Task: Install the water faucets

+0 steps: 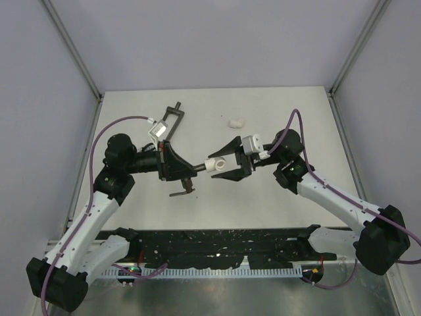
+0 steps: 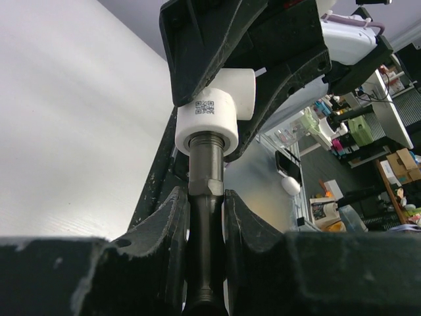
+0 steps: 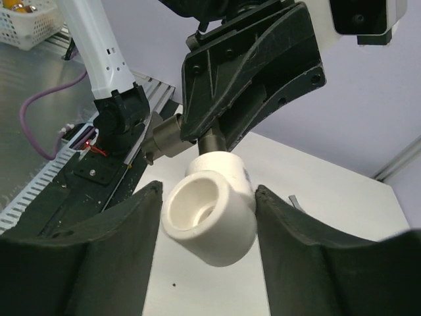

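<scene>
Dark grey-bronze faucet (image 2: 204, 157) held level in mid-air by the left gripper (image 1: 187, 169), threaded end seated in the white elbow fitting (image 1: 217, 164), lever handle (image 1: 180, 193) jutting off its side.

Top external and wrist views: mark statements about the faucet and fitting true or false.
The left gripper is shut on the dull dark grey-bronze metal faucet. True.
The right gripper holds the white plastic elbow fitting. True.
The faucet's threaded end is apart from the fitting. False: it sits in the fitting's opening.
The small white object lies between the arm bases. False: it lies farther back, beyond both grippers.
</scene>
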`<state>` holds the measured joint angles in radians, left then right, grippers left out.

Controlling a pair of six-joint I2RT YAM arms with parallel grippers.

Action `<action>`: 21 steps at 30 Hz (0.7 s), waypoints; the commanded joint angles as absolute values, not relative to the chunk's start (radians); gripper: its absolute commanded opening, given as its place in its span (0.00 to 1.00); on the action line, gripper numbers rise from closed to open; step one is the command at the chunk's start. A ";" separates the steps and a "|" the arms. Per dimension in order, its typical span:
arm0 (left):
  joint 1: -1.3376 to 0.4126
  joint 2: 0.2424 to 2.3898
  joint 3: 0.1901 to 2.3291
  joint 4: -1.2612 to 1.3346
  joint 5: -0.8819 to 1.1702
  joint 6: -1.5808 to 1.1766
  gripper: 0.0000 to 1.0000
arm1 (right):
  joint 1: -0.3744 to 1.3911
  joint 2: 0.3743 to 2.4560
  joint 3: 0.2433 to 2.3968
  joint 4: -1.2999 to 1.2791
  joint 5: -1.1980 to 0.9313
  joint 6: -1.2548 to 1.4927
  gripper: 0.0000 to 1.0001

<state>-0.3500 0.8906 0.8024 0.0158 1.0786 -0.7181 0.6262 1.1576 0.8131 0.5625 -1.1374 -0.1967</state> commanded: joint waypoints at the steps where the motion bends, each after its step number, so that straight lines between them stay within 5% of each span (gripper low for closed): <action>1: -0.344 0.884 0.864 0.074 1.118 -0.712 0.00 | 0.644 1.195 0.867 0.704 -1.151 -0.013 0.55; 4: -0.344 0.881 0.899 -0.050 1.098 -0.573 0.00 | 0.644 1.256 0.861 0.945 -1.146 0.226 0.40; 15: -0.415 0.743 0.974 -0.405 0.734 0.177 0.00 | 0.643 1.540 0.893 1.515 -0.925 1.287 0.10; 21: -0.621 0.615 0.844 -0.358 0.445 0.562 0.00 | 0.643 1.474 0.859 1.170 -0.830 1.194 0.07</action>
